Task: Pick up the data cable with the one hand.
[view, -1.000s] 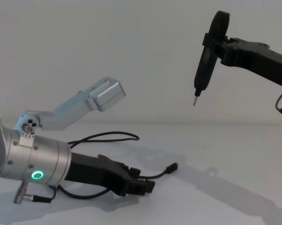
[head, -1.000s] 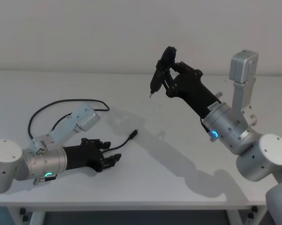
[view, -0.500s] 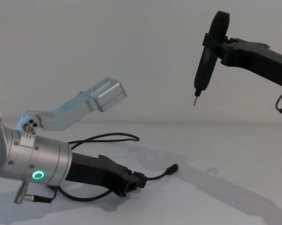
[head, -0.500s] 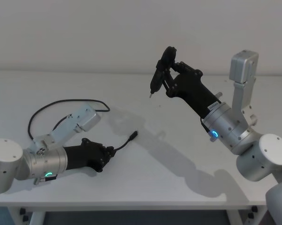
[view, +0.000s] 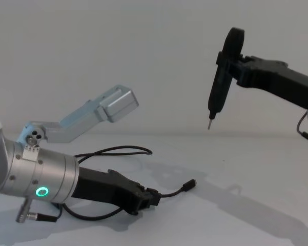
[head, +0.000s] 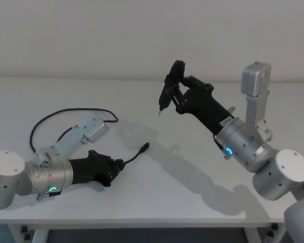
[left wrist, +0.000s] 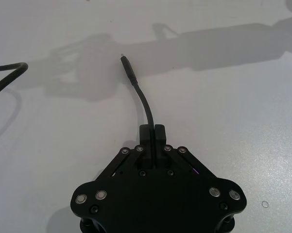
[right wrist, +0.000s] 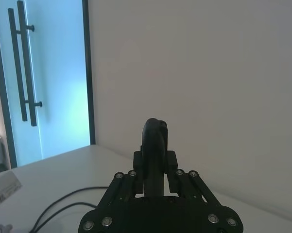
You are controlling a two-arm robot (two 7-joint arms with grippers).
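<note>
The bench (left wrist: 243, 97) looks smooth, matt white, faintly speckled. The data cable (left wrist: 146, 103) has a smooth black rubbery sheath with a slight sheen. The left hand (left wrist: 152, 131) is matt black, plastic or coated metal I cannot tell, studded with shiny steel screws (left wrist: 101, 195); its wrist (view: 36, 171) is satin silver metal. The right hand (head: 177, 85) shares that matt black finish, as does the tool (view: 215, 95), tipped with bare metal.
</note>
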